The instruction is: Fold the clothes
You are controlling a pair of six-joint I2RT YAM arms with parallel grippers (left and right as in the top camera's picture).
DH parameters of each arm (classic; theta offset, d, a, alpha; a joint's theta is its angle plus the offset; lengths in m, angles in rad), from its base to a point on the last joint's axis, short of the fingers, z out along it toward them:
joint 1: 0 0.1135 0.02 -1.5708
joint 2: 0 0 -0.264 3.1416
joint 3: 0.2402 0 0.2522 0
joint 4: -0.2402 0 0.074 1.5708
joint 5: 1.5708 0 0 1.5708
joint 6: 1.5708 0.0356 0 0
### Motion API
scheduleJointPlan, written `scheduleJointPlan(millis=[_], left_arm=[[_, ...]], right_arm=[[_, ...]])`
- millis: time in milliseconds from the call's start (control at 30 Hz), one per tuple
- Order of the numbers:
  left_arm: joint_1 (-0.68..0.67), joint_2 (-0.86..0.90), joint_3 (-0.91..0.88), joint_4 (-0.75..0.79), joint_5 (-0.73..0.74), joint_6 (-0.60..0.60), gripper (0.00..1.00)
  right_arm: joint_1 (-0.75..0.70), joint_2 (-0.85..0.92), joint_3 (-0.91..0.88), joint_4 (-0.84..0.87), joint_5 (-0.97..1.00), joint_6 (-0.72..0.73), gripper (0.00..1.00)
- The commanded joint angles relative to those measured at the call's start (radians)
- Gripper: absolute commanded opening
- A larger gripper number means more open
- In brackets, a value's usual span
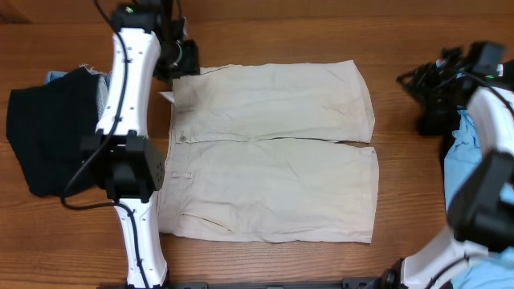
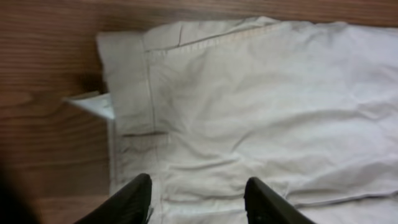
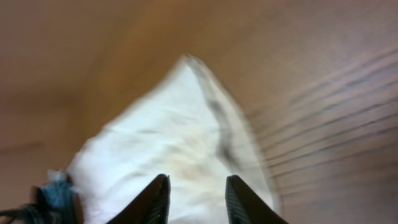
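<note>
Okay, nearest the arm bases, bare wooden surface [image 1: 281, 265], then khaki shorts [image 1: 273, 160] spread flat across the middle, unfolded. Waistband [image 1: 183, 120] lay at the left and both leg hems at the right, one leg on the near side and one on the far side, with a seam gap between them. A dark garment [image 1: 44, 136] sat folded on the surface to the left of the shorts, partly under the left arm. A light blue garment [image 1: 459, 164] sat at the right edge, apart from the shorts and partly hidden by the right arm.

Farther back, the left end effector [image 1: 183, 58] hovered over the far waist corner. In the left wrist view the left end effector [image 2: 196, 190] was released, its fingers [image 2: 134, 199] spread with nothing between them and the waistband just beyond. A belt loop [image 2: 144, 142] lay flat there, and a white label [image 2: 93, 104] stuck out over the wood.

At the far right, the right end effector [image 1: 430, 88] was off the shorts, past the far leg hem. The right wrist view was blurred. It showed the right end effector [image 3: 197, 183] released, jaws apart and empty, with a pale cloth corner ahead of it on the wood.
</note>
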Motion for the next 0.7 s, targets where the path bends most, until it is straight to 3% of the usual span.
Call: scheduleJointPlan(millis=[0,67,233,333,467,667], left_arm=[[0.029,-0.008,0.179,-0.204,-0.001,0.049,0.29],[0.03,-0.042,0.204,-0.241,0.013,0.045,0.41],[-0.001,-0.168,0.172,-0.241,-0.011,-0.019,0.41],[-0.014,-0.267,0.08,-0.241,-0.106,-0.058,0.41],[-0.035,-0.443,-0.186,-0.241,-0.224,-0.127,0.4],[-0.047,-0.621,-0.656,-0.24,-0.256,-0.332,0.5]], right_arm=[[0.0,-0.187,0.012,-0.084,-0.017,-0.002,0.53],[0.0,-0.246,0.012,-0.166,-0.015,0.0,0.6],[0.0,-0.283,0.012,-0.372,-0.009,-0.008,0.63],[0.0,-0.283,0.01,-0.442,-0.008,-0.065,0.63],[0.0,-0.283,0.01,-0.515,0.062,-0.088,0.65],[0.0,-0.282,0.0,-0.578,0.15,-0.087,0.72]])
